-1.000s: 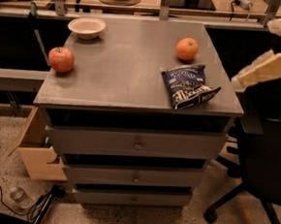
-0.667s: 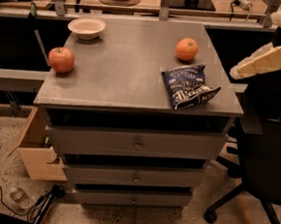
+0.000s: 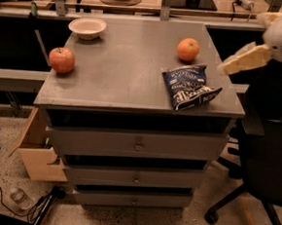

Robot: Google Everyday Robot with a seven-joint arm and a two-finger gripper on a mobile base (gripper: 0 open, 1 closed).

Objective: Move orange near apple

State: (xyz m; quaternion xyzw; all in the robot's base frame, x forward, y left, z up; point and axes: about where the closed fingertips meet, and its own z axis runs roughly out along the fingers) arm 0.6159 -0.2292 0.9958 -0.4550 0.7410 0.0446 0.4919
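Crisp bag (image 3: 189, 86) is seen nearest, front right on tabletop (image 3: 119, 78). Apple (image 3: 61, 60) is set at left edge. Pincer (image 3: 232, 65) is held beyond right edge; it is open. Orange (image 3: 188, 49) is placed far right, well apart from apple. Bowl (image 3: 87, 27) is noted far left

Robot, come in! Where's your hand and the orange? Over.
Hand right of the cabinet, off the orange. Orange back right, apple far left. Nothing between them; chip bag in front of orange.

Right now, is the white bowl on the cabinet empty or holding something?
Looks empty: the white bowl sits upright and its inside shows plain white. The gripper hangs beyond the right edge of the cabinet.
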